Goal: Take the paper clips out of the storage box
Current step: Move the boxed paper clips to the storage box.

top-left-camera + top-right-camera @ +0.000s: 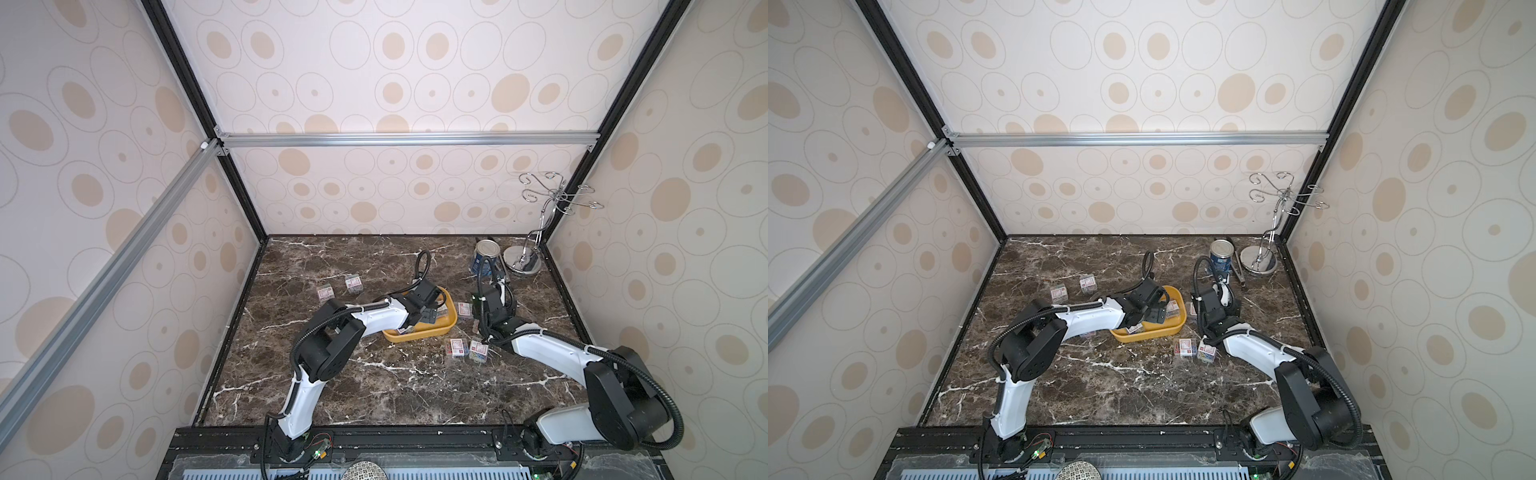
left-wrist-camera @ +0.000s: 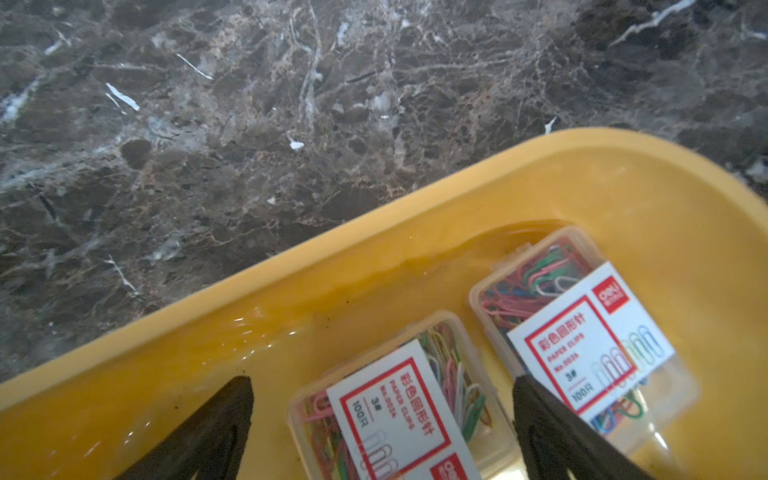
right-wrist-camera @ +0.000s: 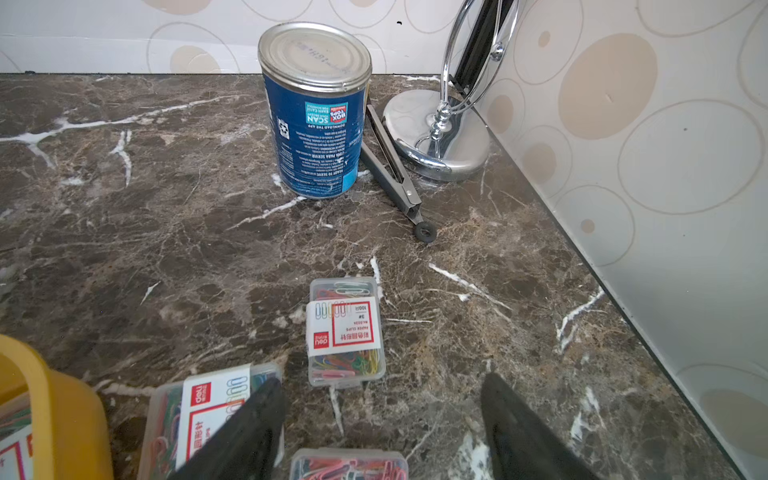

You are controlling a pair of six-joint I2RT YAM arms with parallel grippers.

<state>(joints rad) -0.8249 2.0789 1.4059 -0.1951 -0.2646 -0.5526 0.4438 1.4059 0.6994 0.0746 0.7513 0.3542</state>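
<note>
Judging by where the paper clips (image 1: pixel 456 347) lie, the job looks somewhat past halfway. Out on the tabletop (image 1: pixel 374 395), both top views show two packs (image 1: pixel 325 292) side by side well left of the box (image 1: pixel 419 334). Two more lie close together off its near right corner beside the right forearm, and one (image 1: pixel 464 309) sits just beside its right wall. The right wrist view shows three packs on the tabletop by the right gripper (image 3: pixel 380 388): one ahead of it (image 3: pixel 347 332), one beside the box wall (image 3: pixel 208 411) and one beneath it (image 3: pixel 349 465). How these match the packs in the top views I cannot tell, so at least five are out, perhaps seven. That gripper hangs low with jaws apart, clamping nothing; the pack beneath lies in the gap, clear of both fingers (image 3: pixel 257 419). Inside the box, the left wrist view shows two packs lying flat, close side by side near a rounded corner. A top view shows what looks like a third (image 1: pixel 1133 329) by the near wall, and the left arm hides the rest of the floor. The left gripper (image 2: pixel 382 382) is down in the box with jaws wide apart, straddling one pack (image 2: pixel 399 411), one finger in the gap beside the other (image 2: pixel 582 332); it grips neither. So at least two packs, likely three, are left to lift out, and the straddled one looks next to go.
</note>
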